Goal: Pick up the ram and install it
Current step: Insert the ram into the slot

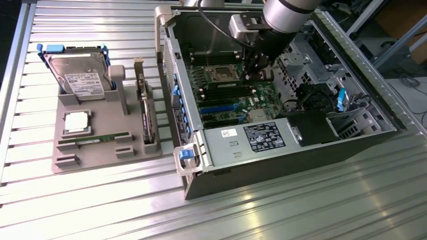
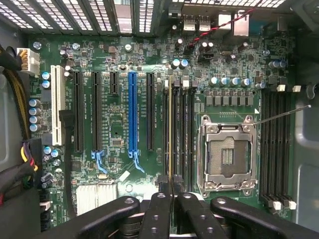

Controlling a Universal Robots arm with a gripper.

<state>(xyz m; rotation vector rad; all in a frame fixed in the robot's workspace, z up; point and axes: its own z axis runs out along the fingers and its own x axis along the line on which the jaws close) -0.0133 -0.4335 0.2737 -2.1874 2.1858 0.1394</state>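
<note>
Seemingly pickup is done and only fitting remains: the ram (image 1: pixel 93 138) is in the gripper (image 2: pixel 171 181), its jaws clenched on the stick above the memory slots (image 2: pixel 182 129).

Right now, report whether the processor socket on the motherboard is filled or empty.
Empty: the processor socket shows bare contacts inside its metal frame, no chip seated.
</note>
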